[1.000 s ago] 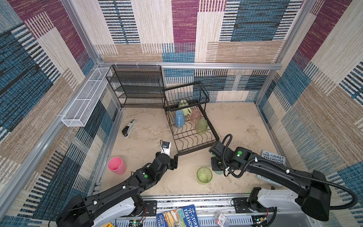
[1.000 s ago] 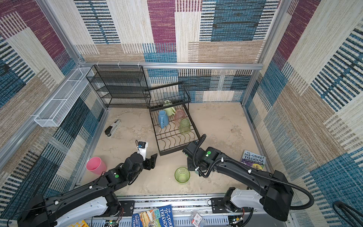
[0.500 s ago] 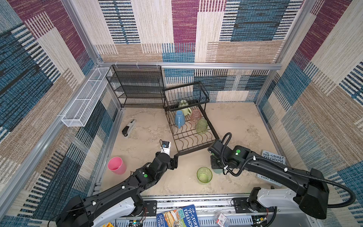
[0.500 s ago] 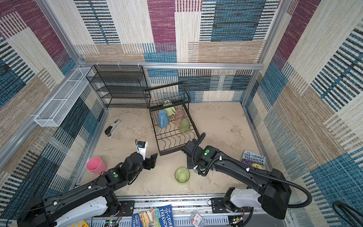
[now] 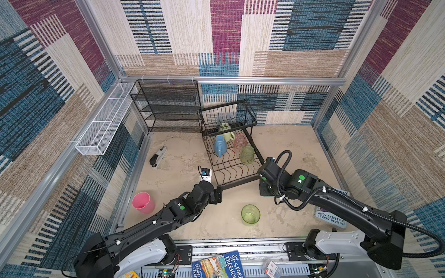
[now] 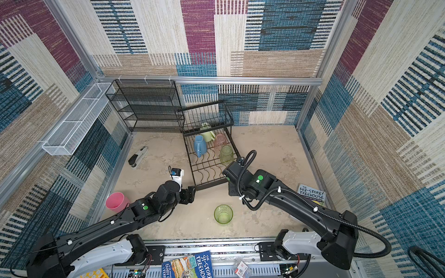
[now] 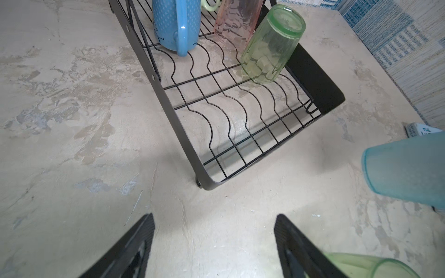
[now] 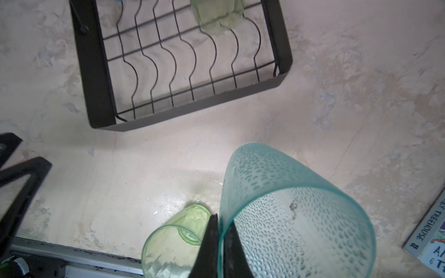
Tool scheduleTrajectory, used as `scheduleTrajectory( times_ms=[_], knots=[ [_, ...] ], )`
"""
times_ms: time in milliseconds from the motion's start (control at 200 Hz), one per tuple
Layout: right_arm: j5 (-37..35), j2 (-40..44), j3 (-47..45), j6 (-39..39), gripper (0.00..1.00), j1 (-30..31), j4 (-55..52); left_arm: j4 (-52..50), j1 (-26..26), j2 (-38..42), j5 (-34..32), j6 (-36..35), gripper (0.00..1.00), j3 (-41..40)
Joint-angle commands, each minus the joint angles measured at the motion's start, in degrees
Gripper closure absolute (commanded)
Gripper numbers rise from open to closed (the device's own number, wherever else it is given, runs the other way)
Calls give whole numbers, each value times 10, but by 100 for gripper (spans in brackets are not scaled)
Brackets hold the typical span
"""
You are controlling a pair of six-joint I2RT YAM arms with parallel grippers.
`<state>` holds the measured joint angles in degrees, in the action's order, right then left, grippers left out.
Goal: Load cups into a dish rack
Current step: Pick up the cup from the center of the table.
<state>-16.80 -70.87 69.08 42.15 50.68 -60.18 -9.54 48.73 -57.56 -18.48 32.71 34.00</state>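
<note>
**Setting:** mottled beige tabletop (image 5: 284, 144), walled in by woven patchwork panels.

**Dish rack** (image 8: 96, 72): directly ahead of the right gripper (image 8: 220, 221). The near rows of its lower tray are unoccupied.

**Right gripper:** fingers pinched tight on the wall of the teal tumbler (image 8: 289, 204), one inside the rim and one outside. The tumbler is tilted and apparently clear of the surface.

**Left gripper** (image 7: 214, 216): spread wide and holding nothing, low over the table, with the rack's near corner just ahead of its fingertips.

**Step in hand, as judged:** bringing the fifth cup to the rack. The next move calls for carrying it forward over the tray's rim, turning it mouth-down and seating it in a free slot.

**Count: seven cups.**
- In the rack, four: pale green mug (image 5: 227, 134), light blue mug (image 5: 220, 146), pink tumbler (image 5: 240, 142), green tumbler (image 5: 247, 155).
- In the grip, one: the teal tumbler.
- Loose on the table, two:
  - second green tumbler (image 5: 250, 214), just beside the right gripper's fingers
  - opaque pink cup (image 5: 143, 203), well to the left of the left gripper
</note>
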Motion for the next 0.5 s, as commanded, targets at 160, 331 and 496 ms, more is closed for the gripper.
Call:
scheduleTrajectory(
  times_ms=[160, 331, 496],
  knots=[
    [-20, -31, 107, -85, 100, -1, 46, -89, -28, 6, 92, 96, 12, 48],
    [25, -25, 106, -129, 100, -2, 161, -73, -66, 18, 184, 194, 11, 54],
    [89, -12, 64, -171, 100, -31, 280, -23, -100, 48, 234, 278, 9, 43]
  ],
)
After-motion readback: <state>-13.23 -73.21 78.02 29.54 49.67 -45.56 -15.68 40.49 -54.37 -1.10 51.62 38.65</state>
